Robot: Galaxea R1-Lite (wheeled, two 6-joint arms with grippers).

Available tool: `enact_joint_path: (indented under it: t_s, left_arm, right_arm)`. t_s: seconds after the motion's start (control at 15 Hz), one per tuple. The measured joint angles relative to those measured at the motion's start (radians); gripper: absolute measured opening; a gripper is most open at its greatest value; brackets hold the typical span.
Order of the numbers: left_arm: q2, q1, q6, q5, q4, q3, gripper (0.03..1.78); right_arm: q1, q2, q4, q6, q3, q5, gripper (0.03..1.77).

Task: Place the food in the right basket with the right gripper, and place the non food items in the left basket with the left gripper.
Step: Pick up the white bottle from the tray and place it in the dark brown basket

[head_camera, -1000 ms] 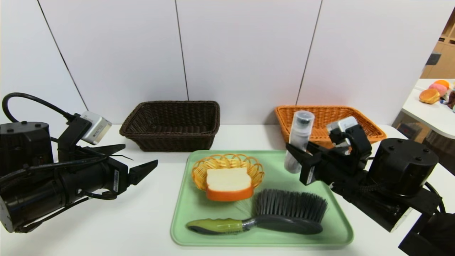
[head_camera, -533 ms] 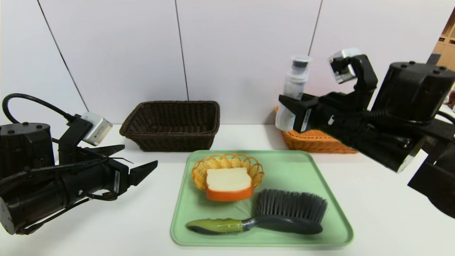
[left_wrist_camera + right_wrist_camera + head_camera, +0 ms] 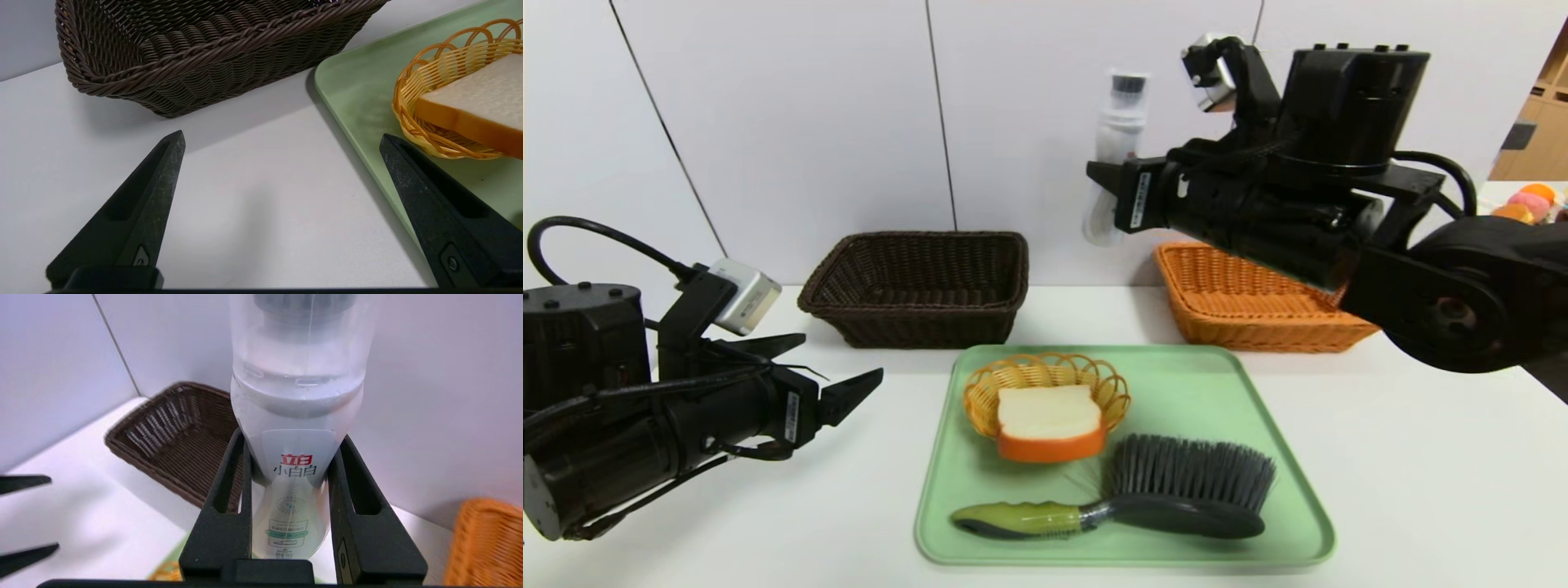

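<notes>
My right gripper (image 3: 1104,196) (image 3: 292,437) is shut on a white cleaner bottle (image 3: 1116,139) (image 3: 296,396). It holds the bottle upright, high in the air between the two baskets. The dark brown left basket (image 3: 915,322) (image 3: 175,433) and the orange right basket (image 3: 1258,327) (image 3: 486,539) stand at the back. On the green tray (image 3: 1217,392) a slice of bread (image 3: 1049,420) (image 3: 478,102) lies in a small yellow wicker dish (image 3: 1107,384), with a grey brush (image 3: 1176,490) in front. My left gripper (image 3: 841,357) (image 3: 281,134) hangs open and empty left of the tray.
A white wall stands close behind the baskets. Bare white table lies between my left gripper and the brown basket (image 3: 229,69), beside the tray edge (image 3: 359,94). A side table with colourful toys (image 3: 1523,208) is at the far right.
My right arm has lifted the bottle from the tray's right side, up and to the left, to a spot high between the baskets. The left arm has stayed put.
</notes>
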Motion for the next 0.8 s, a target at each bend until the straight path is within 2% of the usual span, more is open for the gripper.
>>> enact_joint_path:
  t_s: [0.53, 0.8]
  left_arm:
    - [-0.001, 0.001, -0.013, 0.045, -0.001, -0.01, 1.69]
    - [-0.006, 0.001, -0.016, 0.051, -0.001, -0.006, 1.69]
  right_arm:
    - [0.045, 0.276, 0.058, 0.085, -0.413, -0.001, 0.52]
    - [0.068, 0.406, 0.094, 0.097, -0.579, -0.008, 0.52]
